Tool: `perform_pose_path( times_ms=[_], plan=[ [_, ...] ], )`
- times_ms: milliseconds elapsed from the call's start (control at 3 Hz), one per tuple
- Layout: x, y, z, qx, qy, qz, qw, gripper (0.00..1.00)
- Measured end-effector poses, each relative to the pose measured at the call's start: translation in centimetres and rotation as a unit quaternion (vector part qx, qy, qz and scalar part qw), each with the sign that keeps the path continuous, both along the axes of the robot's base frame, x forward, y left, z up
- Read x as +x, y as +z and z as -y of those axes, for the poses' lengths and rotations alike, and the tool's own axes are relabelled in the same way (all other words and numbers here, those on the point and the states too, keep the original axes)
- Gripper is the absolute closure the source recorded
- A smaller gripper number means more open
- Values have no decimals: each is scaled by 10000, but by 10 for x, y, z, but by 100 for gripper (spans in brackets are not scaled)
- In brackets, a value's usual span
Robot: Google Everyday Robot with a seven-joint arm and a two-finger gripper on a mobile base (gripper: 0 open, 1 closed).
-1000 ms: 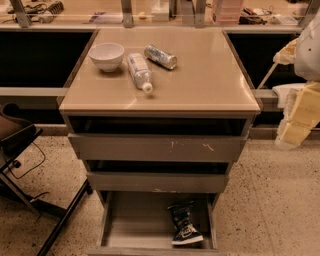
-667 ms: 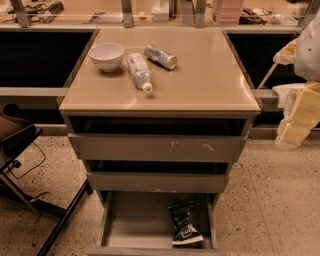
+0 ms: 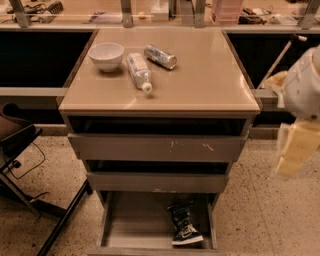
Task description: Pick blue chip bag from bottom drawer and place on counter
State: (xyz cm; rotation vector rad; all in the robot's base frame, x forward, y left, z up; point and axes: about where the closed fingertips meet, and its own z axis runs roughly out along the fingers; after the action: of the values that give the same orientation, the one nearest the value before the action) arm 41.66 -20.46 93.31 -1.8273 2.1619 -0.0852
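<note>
While the crumpled dark-blue foil chip bag (image 3: 185,225) lies right in the open grey wooden bottom drawer (image 3: 134,221), the pale yellowish gripper (image 3: 296,150) hangs right of the grey cabinet (image 3: 150,147), open and empty; approach step, next: descend to bag, then lift to glossy beige counter (image 3: 205,75)

Gripper (image 3: 294,152): at the right edge, beside the counter (image 3: 200,75); blurred, its arm (image 3: 305,85) cut off by the frame.
Bottom drawer (image 3: 130,225): front lip cut off at the lower edge, rear hidden under the middle drawer (image 3: 157,182).
Blue chip bag (image 3: 184,226): lettering too small to read.
Can (image 3: 160,56): label illegible.
Clutter (image 3: 45,7) on the back ledge: cut off at the top, unidentifiable.
Chair (image 3: 15,140): left part out of frame.
</note>
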Motion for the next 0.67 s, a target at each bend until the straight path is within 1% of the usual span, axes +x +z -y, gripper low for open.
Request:
perform_pose_path(
  times_ms=[333,667],
  plan=[
    [-17,-79,-2,400,163,-150,9990,0],
    [-37,-194,-7,973,50,-639,9932,0]
  ],
)
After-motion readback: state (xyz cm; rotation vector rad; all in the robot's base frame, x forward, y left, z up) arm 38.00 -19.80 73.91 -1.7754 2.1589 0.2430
